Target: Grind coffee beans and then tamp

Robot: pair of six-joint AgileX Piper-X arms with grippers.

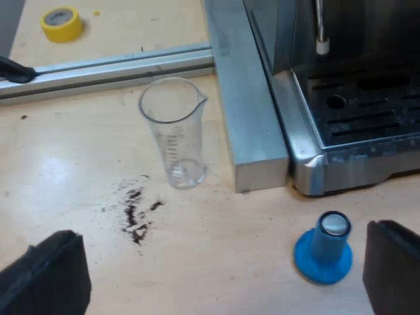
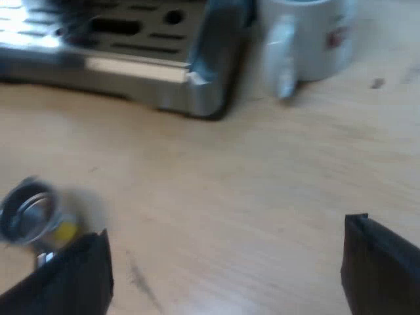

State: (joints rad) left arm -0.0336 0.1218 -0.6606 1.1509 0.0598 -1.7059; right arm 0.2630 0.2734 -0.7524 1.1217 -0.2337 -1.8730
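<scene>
My left gripper [image 1: 220, 285] is hovering low over the table [image 1: 65, 170], fingers standing wide apart and gripping nothing. The blue tamper [image 1: 324, 249] is standing upright on its base just beside one of my left fingers, near the front corner of the espresso machine [image 1: 367, 118]. The measuring glass [image 1: 173, 134] is standing upright and looking empty, just beside a metal bar [image 1: 252, 111] running along the machine. Spilled grounds [image 1: 134, 216] are lying on the table near the glass. My right gripper [image 2: 223, 275] is also hovering with fingers apart and nothing between them. The mug [image 2: 308, 36] is sitting beside the machine's corner. A blurred round thing [image 2: 29, 211] is showing near one right finger. It's not the tamper, but I can't confirm what it is.

Risks: I'm judging the tamper to be sitting off-centre to my left gripper, so closing from here would be clipping it with one finger and toppling or shoving it. A sideways sweep could be tipping the light glass or smearing the grounds.
</scene>
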